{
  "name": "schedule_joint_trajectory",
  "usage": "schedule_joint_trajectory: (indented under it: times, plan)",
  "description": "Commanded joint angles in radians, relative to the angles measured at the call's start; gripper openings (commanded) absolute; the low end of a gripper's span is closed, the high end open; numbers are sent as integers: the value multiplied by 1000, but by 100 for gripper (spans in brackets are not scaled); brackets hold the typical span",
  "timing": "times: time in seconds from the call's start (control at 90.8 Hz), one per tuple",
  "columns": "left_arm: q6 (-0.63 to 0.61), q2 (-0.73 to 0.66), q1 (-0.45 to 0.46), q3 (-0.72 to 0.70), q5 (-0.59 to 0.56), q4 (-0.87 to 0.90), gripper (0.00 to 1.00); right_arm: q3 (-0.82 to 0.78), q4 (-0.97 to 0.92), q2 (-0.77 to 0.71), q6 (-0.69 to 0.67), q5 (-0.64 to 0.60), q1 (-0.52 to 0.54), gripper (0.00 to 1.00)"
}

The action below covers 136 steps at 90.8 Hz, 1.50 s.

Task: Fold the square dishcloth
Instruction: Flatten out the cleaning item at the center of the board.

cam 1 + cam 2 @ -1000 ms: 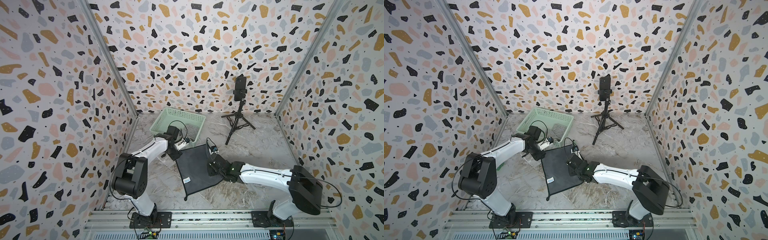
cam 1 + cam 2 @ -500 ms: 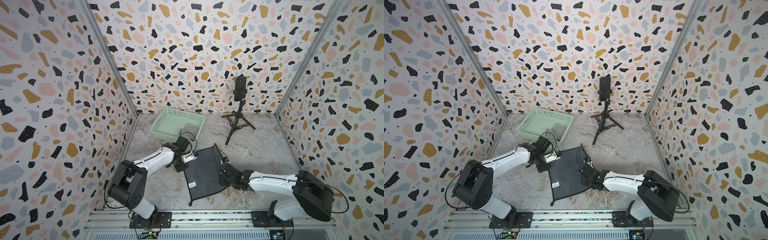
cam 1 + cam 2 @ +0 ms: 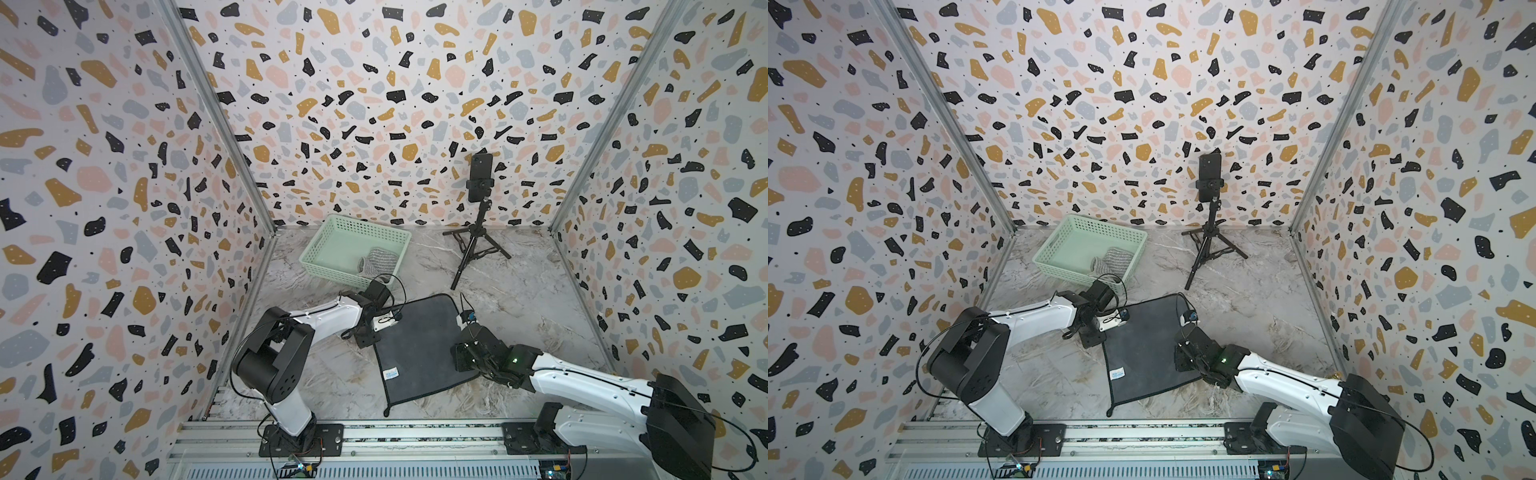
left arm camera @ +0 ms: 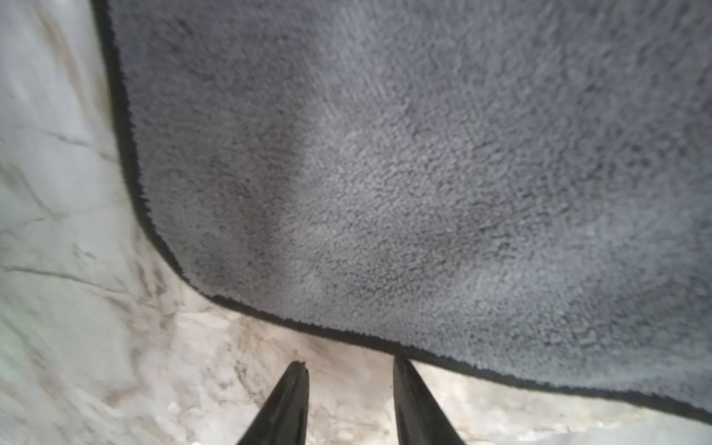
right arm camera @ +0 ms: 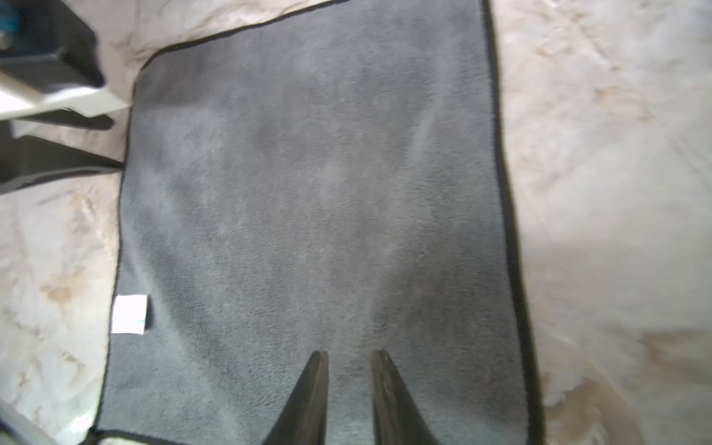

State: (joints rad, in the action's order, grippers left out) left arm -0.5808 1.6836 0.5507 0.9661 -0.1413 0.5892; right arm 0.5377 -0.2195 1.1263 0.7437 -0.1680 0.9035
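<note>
The square dishcloth (image 3: 419, 349) is dark grey with a thin black hem. It lies spread out in one layer on the floor, just in front of the green basket (image 3: 374, 227) and slightly to its right in both top views. A small white label (image 3: 390, 374) sits on the cloth at its left edge, near the front left corner, and a short loop (image 3: 386, 412) hangs from the corner farthest from the basket.

The left gripper (image 4: 348, 364) is at the cloth corner nearest the basket. Its two fingers stand apart with only bare floor between them, and one tip reaches the black hem. The right gripper (image 5: 348, 352) is over the side of the cloth away from the basket. Its fingers are a little apart, with nothing between them and grey pile under them. I cannot tell if they touch the cloth.

The floor (image 3: 540, 299) looks like pale marble with grey and brownish veins. The basket stands on it close to the back wall and holds a crumpled light grey rag (image 3: 378, 262) in the corner nearest the dishcloth. To the right of the basket, at about the same depth, stands a black tripod (image 3: 478, 245) carrying a phone (image 3: 481, 176).

Three walls (image 3: 374, 104) enclose the cell, covered with a terrazzo pattern of black, ochre, pink and grey flecks. Metal posts (image 3: 216, 120) run up the corners. Opposite the basket, beyond the cloth, a metal rail (image 3: 415, 436) carries both arm bases.
</note>
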Motion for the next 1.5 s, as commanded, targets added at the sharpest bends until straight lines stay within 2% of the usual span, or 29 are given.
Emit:
schedule_joint_trajectory:
  times: [0.0, 0.132, 0.275, 0.352, 0.518, 0.661, 0.76, 0.87, 0.98, 1.079, 1.156, 1.222, 1.365, 1.486]
  plan:
    - [-2, -9, -5, 37, -39, -17, 40, -36, -75, -3, 17, -30, -30, 11]
    - [17, -27, -4, 71, -11, 1, 40, -63, -145, 3, 55, -109, -31, 0]
    - [35, 19, -2, 131, 17, 23, 40, -108, -157, 22, 85, -59, -25, 0]
    - [47, 71, 1, 173, 1, 15, 39, -126, -160, 31, 113, -46, 22, 0]
    - [45, 182, 2, 263, -55, 1, 38, -137, -254, 14, 218, -107, 153, 0]
    - [26, 238, 2, 313, -90, -20, 38, -143, -264, 15, 299, -96, 297, 0]
    - [14, 260, 2, 337, -124, -51, 38, -118, -211, 68, 306, -30, 348, 0]
    - [3, 240, 2, 335, -136, -69, 40, -75, -175, 87, 279, 42, 354, 0]
    - [-31, 141, -2, 264, -136, -88, 45, -26, -206, 28, 232, 48, 351, 1]
    - [-83, 3, -9, 167, -73, -37, 53, 35, -328, -13, 187, 0, 351, 18]
    - [-164, -147, -10, 72, 9, 41, 56, 53, -398, -42, 160, -22, 352, 33]
    - [-242, -275, -10, -8, 125, 145, 57, 57, -429, -61, 139, -16, 355, 43]
    - [-409, -519, -7, -157, 382, 406, 56, 66, -455, -83, 86, 25, 397, 55]
    - [-459, -684, 29, -261, 476, 459, 53, 72, -473, -92, 22, 15, 451, 60]
